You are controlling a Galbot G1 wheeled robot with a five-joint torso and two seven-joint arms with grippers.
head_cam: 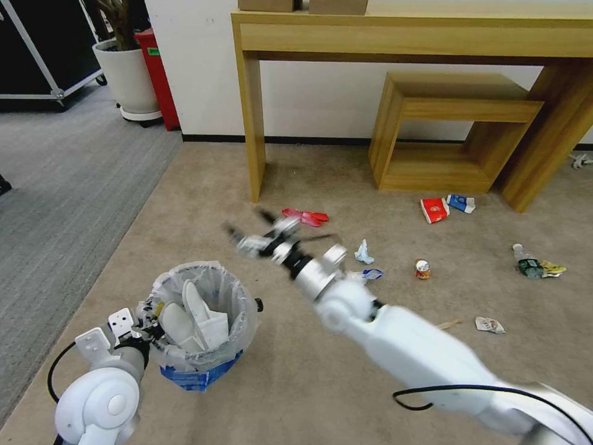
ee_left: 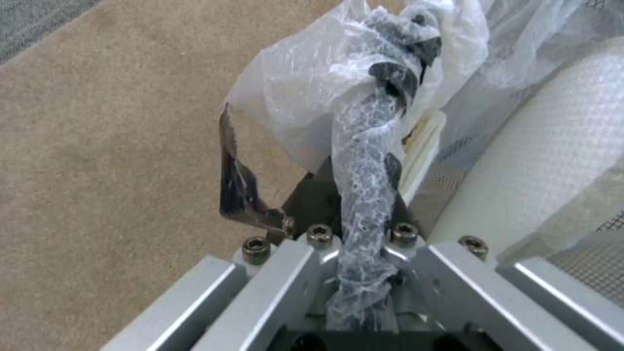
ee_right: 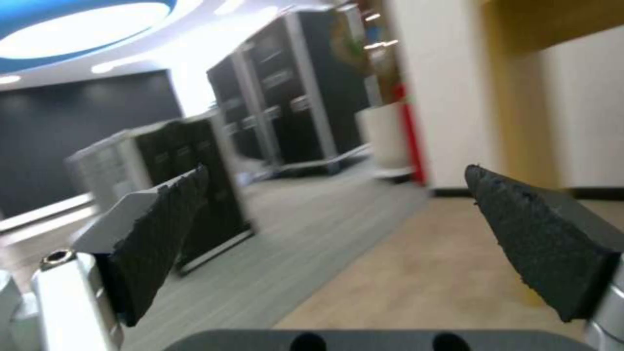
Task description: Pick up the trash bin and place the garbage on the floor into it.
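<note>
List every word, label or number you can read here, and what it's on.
None can be read.
Red cup: white marks, too small.
Carton: print blurred.
Can: label too small.
Bottle: label too small.
Red cabinet: green sticker, unreadable.

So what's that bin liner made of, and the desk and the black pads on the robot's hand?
The liner of the trash bin looks like thin clear plastic film: crinkled, glossy, see-through where the left hand pinches it. The desk looks like light wood or wood-look laminate, matte with faint grain. The pads on the open right hand seem to be textured black rubber or foam; I can't tell which.
</note>
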